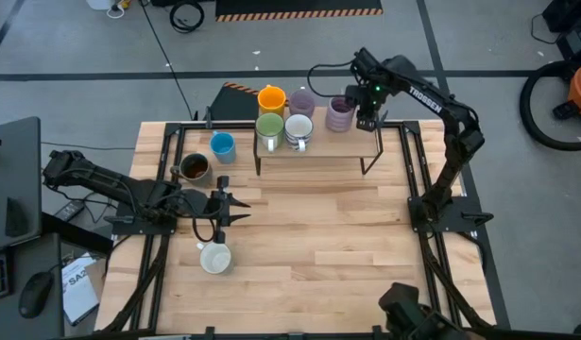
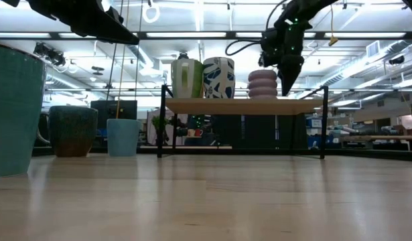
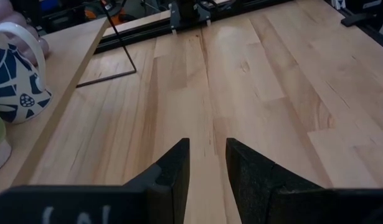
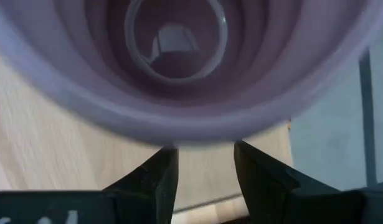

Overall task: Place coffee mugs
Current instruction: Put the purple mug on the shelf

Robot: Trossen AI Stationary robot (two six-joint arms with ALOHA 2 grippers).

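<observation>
A low wooden shelf (image 1: 318, 149) on black legs stands at the table's far middle. On it are an orange mug (image 1: 271, 97), a green mug (image 1: 268, 127), a white patterned mug (image 1: 299, 130) and a pale purple mug (image 1: 301, 102). My right gripper (image 1: 366, 121) points down at the shelf's right end, close against the right side of a second pale purple mug (image 1: 339, 114). On the table at the left stand a blue mug (image 1: 222, 146), a dark mug (image 1: 194, 168) and a pale mug (image 1: 214, 257). My left gripper (image 1: 241, 206) hovers open over the table's left half. My right gripper comes from above, pointing down, at the pale purple mug's right side (image 2: 275, 82). In the right wrist view the mug's rim (image 4: 197, 134) ends just above the fingertips (image 4: 163, 163), and the part between them shows bare wood. The mug is upright, its base level with the shelf top (image 2: 246, 106); standing or just clear, I cannot tell.
Black rails (image 1: 418, 170) run along the table's left and right sides. The shelf's black legs (image 2: 160, 120) reach down to the table. Bare wood (image 1: 328, 227) fills the table's middle and near part.
</observation>
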